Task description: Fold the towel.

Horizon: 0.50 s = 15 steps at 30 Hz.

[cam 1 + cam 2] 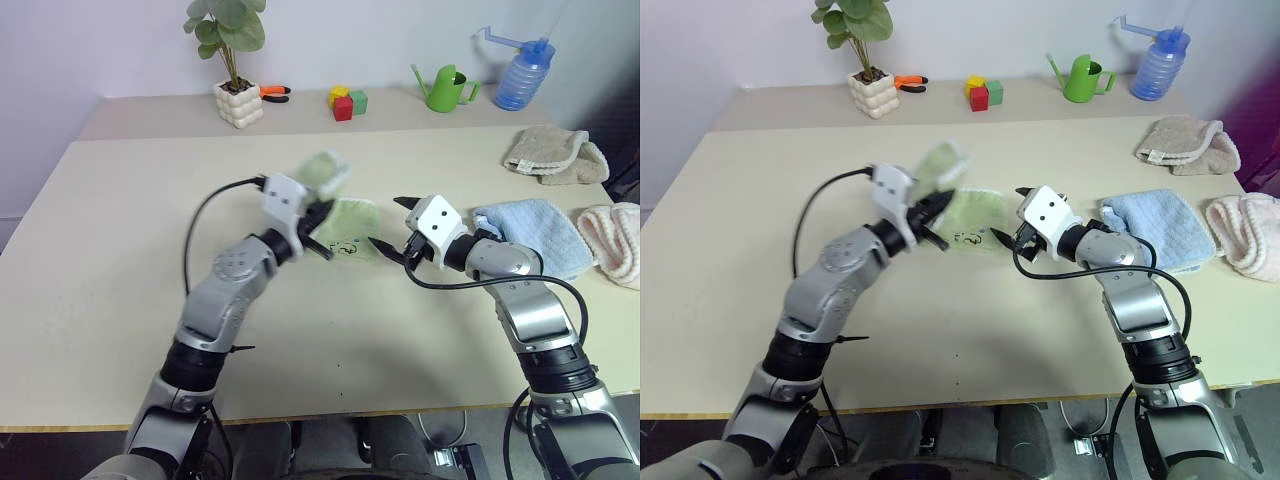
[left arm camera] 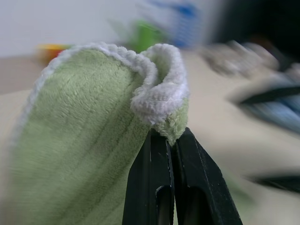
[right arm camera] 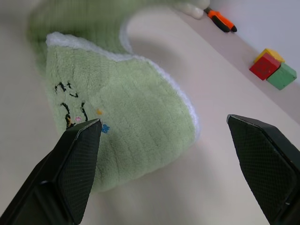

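The light-green towel [image 1: 358,228] lies at the table's middle, its dark embroidered mark [image 3: 70,105] facing up. My left gripper [image 2: 171,138] is shut on the towel's white-stitched edge and holds that part [image 1: 322,172] lifted and curled above the rest. In the eye views this gripper [image 1: 322,232] hovers over the towel's left side, pointing right. My right gripper [image 1: 388,224] stands open just beside the towel's right edge, pointing left at it, with nothing between its fingers [image 3: 79,154].
A light-blue towel [image 1: 530,230] lies behind my right gripper, with a pink towel [image 1: 615,240] and a beige towel [image 1: 555,152] farther right. Along the back stand a potted plant [image 1: 238,100], pliers [image 1: 273,93], coloured blocks [image 1: 347,101], a green watering can [image 1: 445,88] and a blue bottle [image 1: 523,72].
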Each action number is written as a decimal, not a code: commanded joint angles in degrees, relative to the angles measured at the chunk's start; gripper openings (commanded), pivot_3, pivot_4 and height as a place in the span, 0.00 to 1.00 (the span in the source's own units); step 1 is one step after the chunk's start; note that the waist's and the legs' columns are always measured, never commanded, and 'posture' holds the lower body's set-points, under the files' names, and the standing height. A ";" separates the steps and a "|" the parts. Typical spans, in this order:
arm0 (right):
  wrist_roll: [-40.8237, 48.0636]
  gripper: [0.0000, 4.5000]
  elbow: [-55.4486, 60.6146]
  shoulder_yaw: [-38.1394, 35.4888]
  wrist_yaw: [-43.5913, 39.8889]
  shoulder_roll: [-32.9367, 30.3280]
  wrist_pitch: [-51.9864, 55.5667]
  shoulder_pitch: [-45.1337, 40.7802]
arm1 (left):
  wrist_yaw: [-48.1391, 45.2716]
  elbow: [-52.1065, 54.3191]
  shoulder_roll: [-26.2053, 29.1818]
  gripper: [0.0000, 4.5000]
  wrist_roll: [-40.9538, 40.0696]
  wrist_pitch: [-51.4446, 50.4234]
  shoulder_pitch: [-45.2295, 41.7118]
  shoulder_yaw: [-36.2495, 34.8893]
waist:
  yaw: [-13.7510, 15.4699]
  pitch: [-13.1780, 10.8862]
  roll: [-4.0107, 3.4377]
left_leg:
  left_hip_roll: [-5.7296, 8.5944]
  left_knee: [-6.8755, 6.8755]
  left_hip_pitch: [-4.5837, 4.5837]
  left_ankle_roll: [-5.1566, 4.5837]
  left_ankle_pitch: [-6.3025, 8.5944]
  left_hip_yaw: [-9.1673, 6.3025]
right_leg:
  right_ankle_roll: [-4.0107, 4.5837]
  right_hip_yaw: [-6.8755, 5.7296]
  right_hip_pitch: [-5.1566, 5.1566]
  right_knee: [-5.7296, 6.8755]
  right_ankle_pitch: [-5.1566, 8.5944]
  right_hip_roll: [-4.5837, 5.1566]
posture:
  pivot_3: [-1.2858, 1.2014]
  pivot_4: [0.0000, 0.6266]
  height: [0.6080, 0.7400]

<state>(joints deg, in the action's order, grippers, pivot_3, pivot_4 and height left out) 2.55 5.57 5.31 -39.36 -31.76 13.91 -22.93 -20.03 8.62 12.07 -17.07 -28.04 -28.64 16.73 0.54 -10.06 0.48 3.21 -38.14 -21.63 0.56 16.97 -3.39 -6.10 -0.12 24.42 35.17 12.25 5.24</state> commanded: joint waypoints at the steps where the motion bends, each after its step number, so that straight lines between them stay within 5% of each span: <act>1: 0.16 0.97 2.67 -1.08 1.08 0.23 -0.09 0.30 | -1.45 -2.96 -1.67 0.01 3.80 1.02 -2.01 3.09 | 0.07 0.00 0.00 | 0.00 0.00 0.00 -0.01 0.00 0.00 | 0.00 0.00 0.00 0.00 0.00 0.00 | 0.52 0.24 0.93; 6: -0.03 0.97 3.79 -1.82 2.30 -0.27 0.65 1.49 | -3.21 -4.61 -3.12 0.01 5.00 -0.06 -2.21 3.27 | 0.09 0.00 0.00 | -0.01 0.00 -0.01 -0.03 0.01 -0.01 | 0.00 0.00 0.00 0.00 0.00 0.01 | 0.52 0.24 0.93; 13: -1.22 0.97 3.06 -1.69 3.15 -1.50 1.53 2.07 | -10.45 2.83 -1.37 0.70 -1.54 -3.78 0.53 -0.76 | 0.03 0.00 0.00 | -0.02 -0.01 -0.02 -0.03 0.01 -0.02 | 0.00 0.00 0.00 0.00 0.00 0.01 | 0.52 0.24 0.93; 15: -1.09 0.85 2.81 -2.35 3.19 -1.89 2.35 1.92 | -12.05 6.67 0.29 0.72 -4.79 -5.84 2.50 -3.61 | -0.09 -0.01 -0.01 | -0.04 0.00 -0.02 -0.03 0.01 -0.01 | 0.00 0.01 0.03 0.00 0.00 0.01 | 0.52 0.24 0.93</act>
<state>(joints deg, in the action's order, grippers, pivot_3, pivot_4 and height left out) 1.26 6.67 5.05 -36.62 -32.84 16.16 -20.70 -30.55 10.91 11.97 -18.63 -32.70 -26.68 16.32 0.45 -10.07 0.47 3.16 -38.14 -21.65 0.54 16.98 -3.40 -6.10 -0.12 24.45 35.17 12.26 5.26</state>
